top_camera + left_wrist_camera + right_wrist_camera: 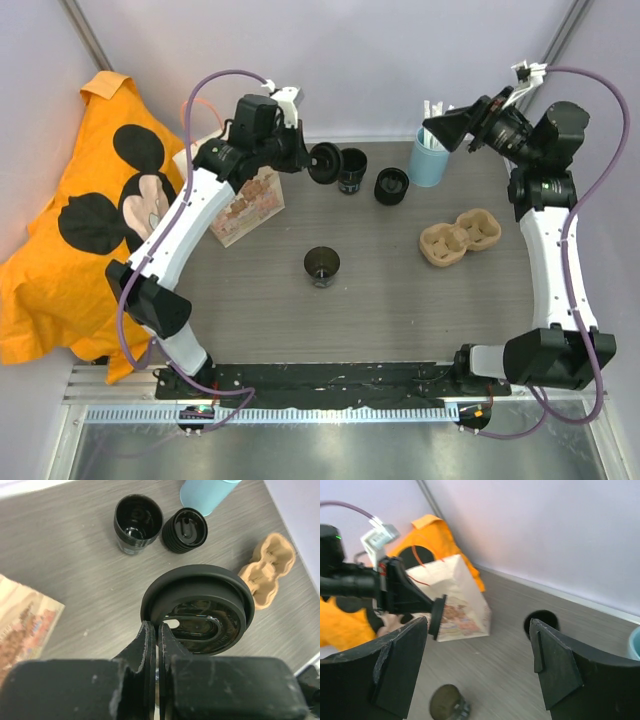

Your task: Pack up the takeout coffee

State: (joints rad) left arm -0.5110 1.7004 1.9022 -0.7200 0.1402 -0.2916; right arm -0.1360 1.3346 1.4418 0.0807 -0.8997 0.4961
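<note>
Left fingers [147, 650] pinching black lid [200, 597], right fingers [555, 665] spread

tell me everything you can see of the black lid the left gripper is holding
The lid is a round black disc, glossy plastic by its look, with a raised outer rim and an oval recess that has a small hole at one end. The left gripper pinches its rim and holds it tilted above the table, between the paper bag and an open black cup. Nothing else touches it.
</note>
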